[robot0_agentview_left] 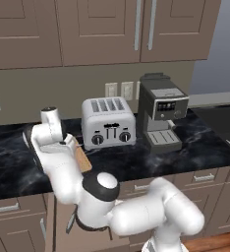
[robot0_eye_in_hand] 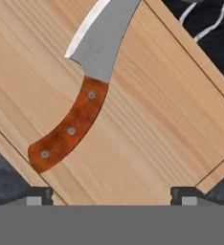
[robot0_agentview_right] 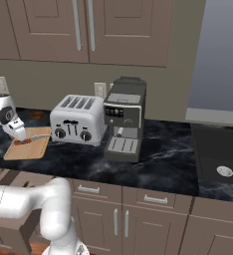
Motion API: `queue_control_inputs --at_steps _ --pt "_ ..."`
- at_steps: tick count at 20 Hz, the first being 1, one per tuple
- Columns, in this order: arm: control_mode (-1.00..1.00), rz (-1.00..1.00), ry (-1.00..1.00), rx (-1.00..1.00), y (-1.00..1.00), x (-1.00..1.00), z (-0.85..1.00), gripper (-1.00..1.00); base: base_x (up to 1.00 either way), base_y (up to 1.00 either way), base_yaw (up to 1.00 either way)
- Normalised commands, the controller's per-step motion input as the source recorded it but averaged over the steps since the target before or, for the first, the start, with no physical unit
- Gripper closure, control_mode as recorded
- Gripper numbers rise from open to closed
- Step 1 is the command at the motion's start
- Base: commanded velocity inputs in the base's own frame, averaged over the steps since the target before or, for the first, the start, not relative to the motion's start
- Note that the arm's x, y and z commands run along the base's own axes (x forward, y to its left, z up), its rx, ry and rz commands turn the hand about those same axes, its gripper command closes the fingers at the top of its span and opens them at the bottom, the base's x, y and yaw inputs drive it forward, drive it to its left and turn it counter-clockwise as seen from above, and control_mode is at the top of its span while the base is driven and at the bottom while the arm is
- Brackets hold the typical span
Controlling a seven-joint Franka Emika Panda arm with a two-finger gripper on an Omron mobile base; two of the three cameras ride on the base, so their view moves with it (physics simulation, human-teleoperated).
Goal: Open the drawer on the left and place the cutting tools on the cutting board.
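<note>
The knife (robot0_eye_in_hand: pixel 80 91) lies flat on the cutting board (robot0_eye_in_hand: pixel 147 119), its reddish-brown riveted handle and silver blade both resting on the wood grain, with nothing gripping it. The end effector (robot0_eye_in_hand: pixel 111 194) hangs just above the board with its two dark fingertips (robot0_eye_in_hand: pixel 35 196) spread wide apart, released, and the knife handle sits between and beyond them without touching either. In the right base view the board (robot0_agentview_right: pixel 31 148) lies on the dark marbled bench (robot0_agentview_right: pixel 163 149) at the left, just left of the silver four-slot toaster (robot0_agentview_right: pixel 77 119), and the white hand (robot0_agentview_right: pixel 11 122) is lowered over its far left corner. Right of the toaster stands a dark grey coffee machine (robot0_agentview_right: pixel 123 119). In the left base view the arm hides most of the board, of which a tan edge (robot0_agentview_left: pixel 82 160) shows beside the wrist. Taupe cabinet doors (robot0_agentview_left: pixel 97 29) hang above the bench.
</note>
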Motion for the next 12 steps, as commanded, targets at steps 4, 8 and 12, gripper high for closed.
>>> queue_control_inputs --at_steps 4,8,12 --pt "-1.0 0.04 -0.07 0.0 -0.32 -1.0 -0.25 -1.0 0.0 0.0 0.0" --pt "-1.0 0.06 -0.04 0.0 -0.4 -1.0 -0.55 -1.0 0.0 0.0 0.0" --pt "-1.0 0.06 -0.01 0.03 -0.13 -0.72 -0.25 -1.0 0.0 0.0 0.0"
